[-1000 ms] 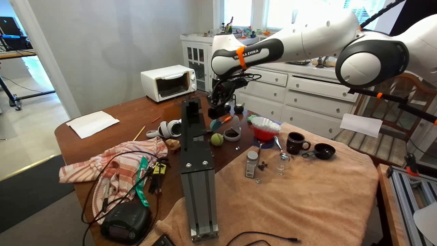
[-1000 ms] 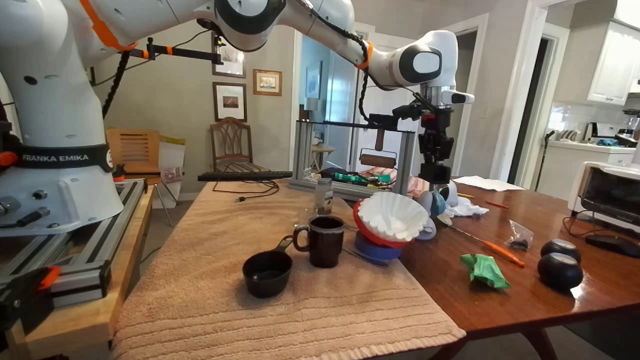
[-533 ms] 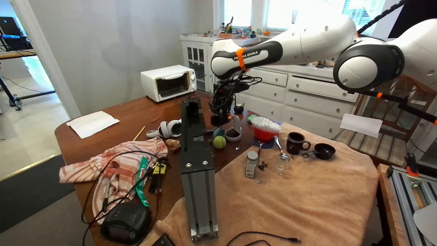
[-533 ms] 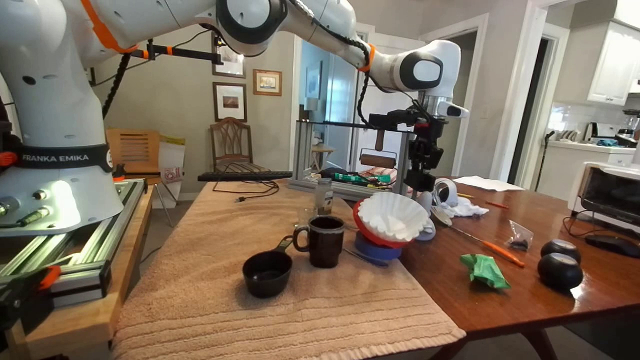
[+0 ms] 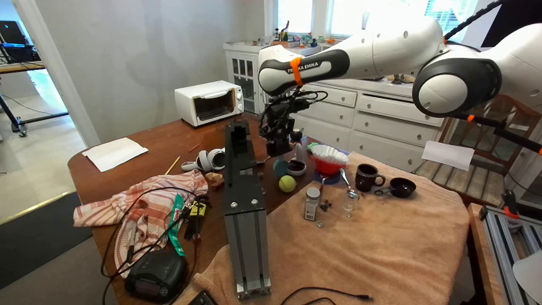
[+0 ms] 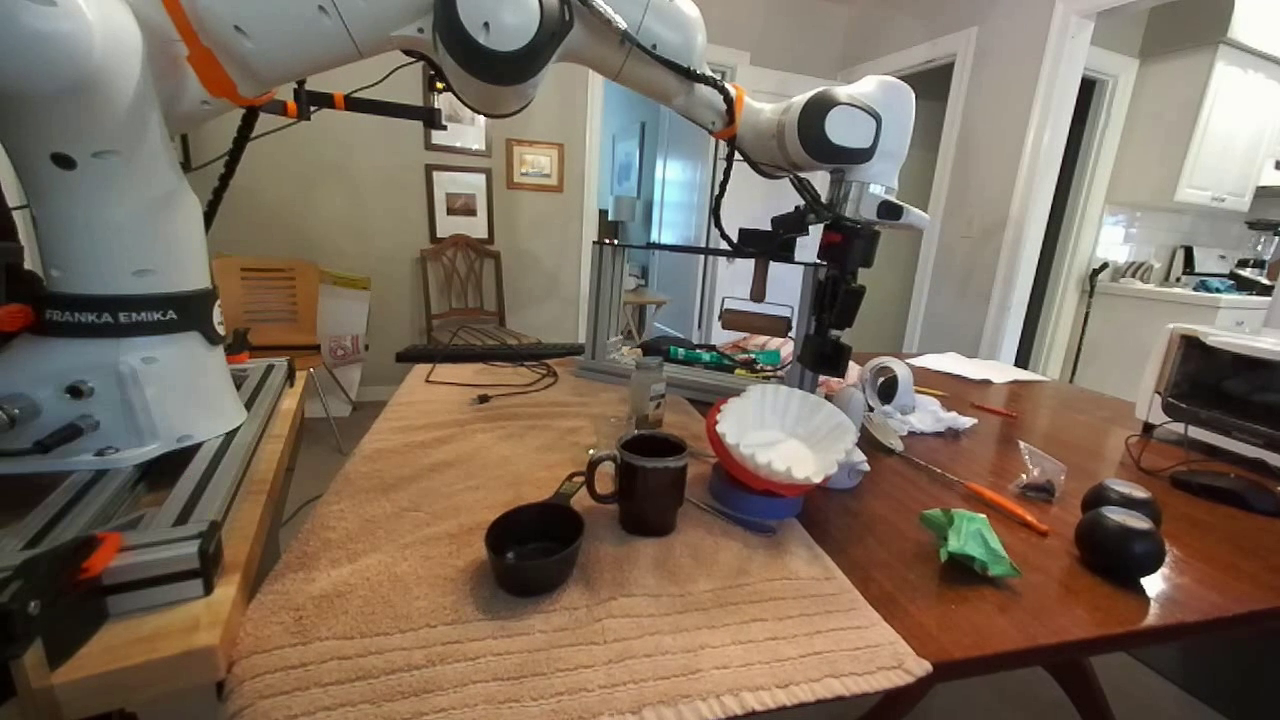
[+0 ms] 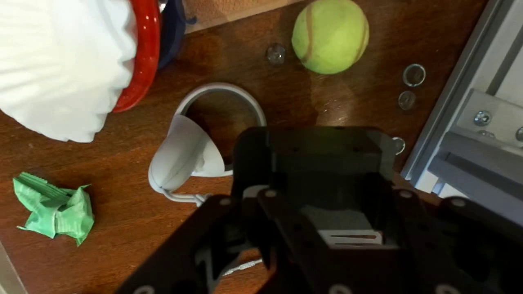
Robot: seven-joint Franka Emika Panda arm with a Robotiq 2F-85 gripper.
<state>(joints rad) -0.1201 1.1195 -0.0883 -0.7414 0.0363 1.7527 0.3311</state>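
The black gripper [image 5: 278,148] hangs low over the bench [image 5: 169,146], pointing down, and its jaws are partly open, most likely clamped on something, though they look like one dark block from here. Right under them, in an exterior view, is a round teal piece [image 5: 280,167], so close that I can't make out whether they touch it. The tennis ball [image 5: 287,184] sits on the bench, a little nearer to me and to the right of the jaws, apart from them. A pale ring with a curved handle [image 5: 298,153] lies just right of the teal piece. To the left of the jaws stands the long metal frame [image 5: 247,190] with its black top. Further right, a white paper filter [image 5: 328,154] sits in a red holder [image 5: 327,168], then come the dark mug [image 5: 366,177] and a black scoop [image 5: 402,187] on the peach towel [image 5: 372,250]. Nearer, a small jar [image 5: 312,204] with a pale lid stands upright on the towel too. At the far left end of the bench stands the white toaster oven [image 5: 208,103], well apart from the jaws.
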